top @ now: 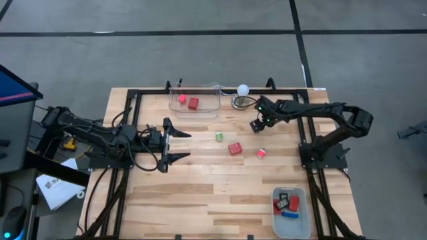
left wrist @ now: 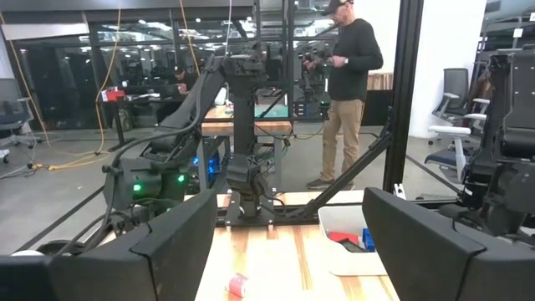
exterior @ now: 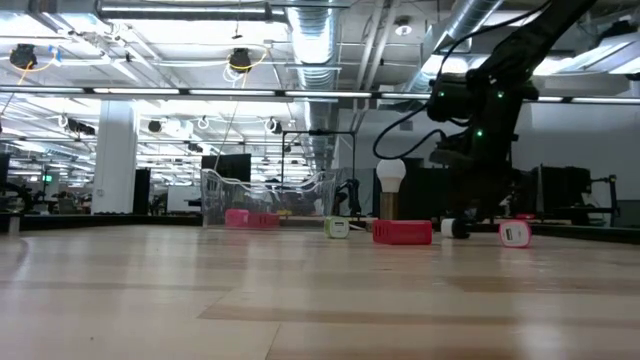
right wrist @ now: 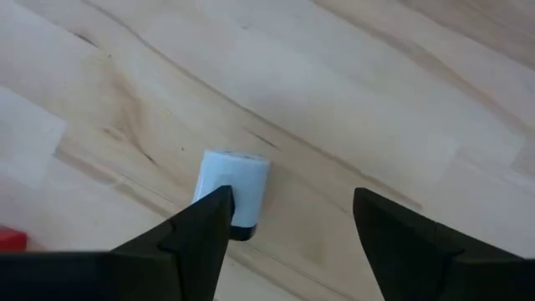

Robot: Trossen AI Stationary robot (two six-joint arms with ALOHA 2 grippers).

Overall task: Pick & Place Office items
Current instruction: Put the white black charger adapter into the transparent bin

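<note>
- Two arms share the tabletop (top: 200,193); the right gripper (top: 257,125) is the one at work, hanging low near the far edge with its fingers spread over a small white-and-black piece (right wrist: 231,192).
- That piece lies flat on the wood, and in the right wrist view one fingertip (right wrist: 209,219) overlaps its near corner while the other stands well clear, so the gripper looks off-centre.
- To do this pickup well, I judge the gripper should shift sideways until the piece sits midway between the fingers, drop until the tips nearly meet the wood, then close across the short sides.
- The left gripper (top: 175,145) waits over the left middle of the tabletop, open and empty.
- Loose office items remain in the middle: a green block (top: 219,136), a red block (top: 235,149) and a pink block (top: 261,153); two more red ones lie in the clear bin (top: 197,89) at the far edge, and several sit in the grey tray (top: 290,227) at the near right.
- Only the high view shows the bin, the tray and both arms at once.
- Only the right wrist view shows the finger-to-piece offset.
- The low view alone shows how near the wood the right gripper hangs, with a white ball (exterior: 390,174) on its base behind.
- A person (left wrist: 347,84) stands in the room, seen only by the left wrist view.
</note>
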